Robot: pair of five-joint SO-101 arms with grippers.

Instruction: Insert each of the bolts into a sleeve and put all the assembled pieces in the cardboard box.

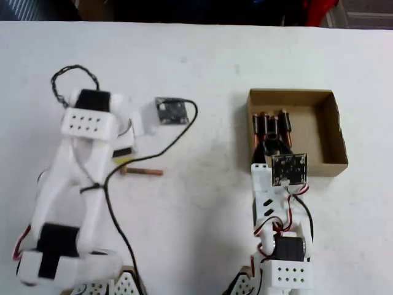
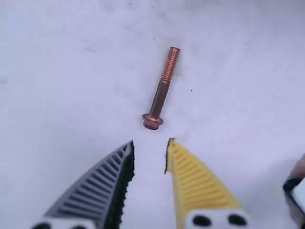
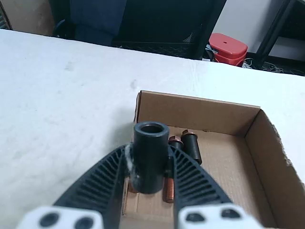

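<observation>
Assembled pieces (image 1: 270,126) already lie in the cardboard box (image 1: 339,129); one bare bolt (image 2: 161,90) lies on the table (image 1: 202,233) just ahead of my left pincer (image 2: 150,142), jaws apart; my right pincer (image 3: 150,160) clamps an empty sleeve (image 3: 150,140) by the box.

The flat white surface (image 1: 202,221) carries a copper-coloured metal bolt (image 1: 142,172), which lies on its side. Well apart from it, an open brown cardboard box (image 1: 291,93) stands on the same surface.
</observation>
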